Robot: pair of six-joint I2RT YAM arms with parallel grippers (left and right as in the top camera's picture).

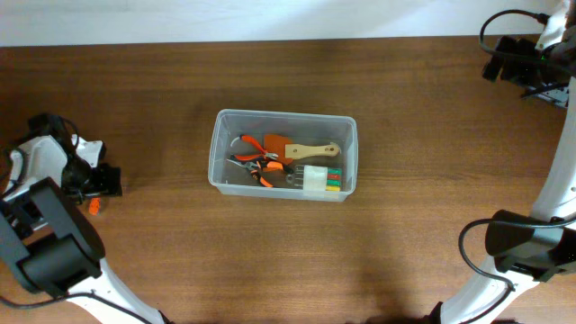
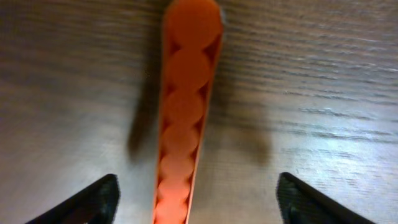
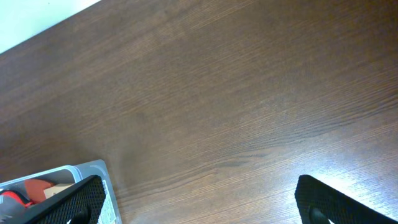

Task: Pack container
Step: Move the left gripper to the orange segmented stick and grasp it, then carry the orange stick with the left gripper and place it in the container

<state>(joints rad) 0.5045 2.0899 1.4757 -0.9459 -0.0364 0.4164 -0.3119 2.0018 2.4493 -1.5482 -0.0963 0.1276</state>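
Note:
The container [image 1: 217,144] is a clear plastic tub at the table's middle. It holds orange-handled pliers [image 1: 256,163], an orange tool with a wooden handle [image 1: 306,149] and a white case of coloured bits [image 1: 322,179]. My left gripper [image 1: 101,186] is at the far left, low over the table. It is open, with a long orange tool handle [image 2: 185,118] lying between its fingers [image 2: 199,202], nearer the left one. A small end of that orange tool [image 1: 93,207] shows in the overhead view. My right gripper [image 1: 494,61] is open and empty at the far right back [image 3: 199,199]. The container's corner [image 3: 93,169] shows by its left finger.
The dark wooden table [image 1: 405,225] ends at a white strip along the back [image 1: 270,18]. Cables and arm bases stand at the right edge [image 1: 526,243] and at the left front [image 1: 49,252].

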